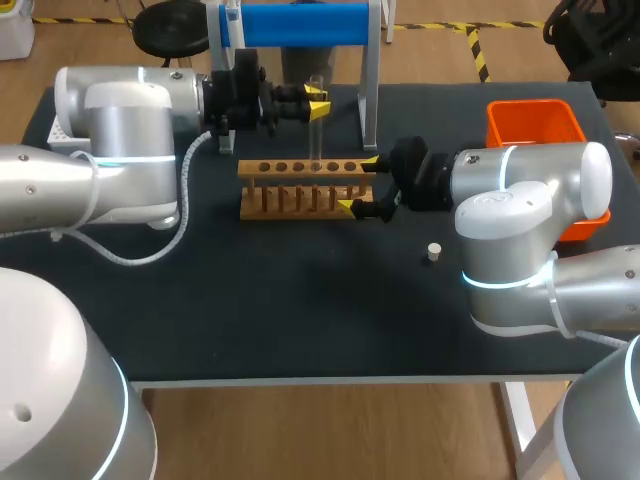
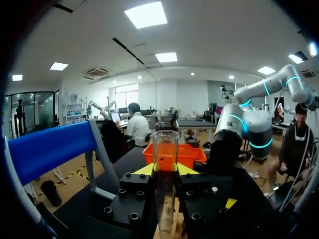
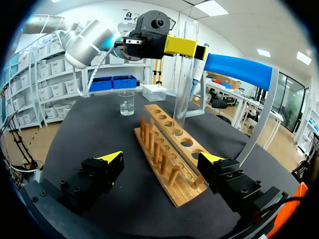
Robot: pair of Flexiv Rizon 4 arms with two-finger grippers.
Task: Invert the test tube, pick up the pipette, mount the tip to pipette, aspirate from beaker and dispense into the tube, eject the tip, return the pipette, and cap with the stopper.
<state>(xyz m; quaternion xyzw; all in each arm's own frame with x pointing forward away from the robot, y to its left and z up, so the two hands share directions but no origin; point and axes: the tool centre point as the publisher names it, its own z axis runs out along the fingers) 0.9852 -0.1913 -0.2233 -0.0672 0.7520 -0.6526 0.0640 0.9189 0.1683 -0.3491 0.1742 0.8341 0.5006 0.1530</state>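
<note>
A clear test tube (image 1: 316,125) stands upright over the wooden rack (image 1: 290,190), and its lower end reaches one of the rack's holes (image 3: 177,131). My left gripper (image 1: 316,100) is shut on the tube's upper part. In the left wrist view the tube (image 2: 165,149) rises between the yellow tips of the left gripper (image 2: 165,170). My right gripper (image 1: 358,184) is open and straddles the rack's right end without touching it. The right wrist view shows the rack (image 3: 167,157) between the right gripper's fingers (image 3: 160,160), with the tube (image 3: 184,94) and the left gripper (image 3: 185,47) beyond. A white stopper (image 1: 433,252) lies on the mat, and a beaker (image 3: 126,103) stands past the rack.
An orange bin (image 1: 535,125) sits at the back right by my right arm. A white stand with a blue cylinder (image 1: 305,25) rises behind the rack. A small white box (image 3: 154,91) lies near the beaker. The dark mat (image 1: 300,300) runs to the table's front edge.
</note>
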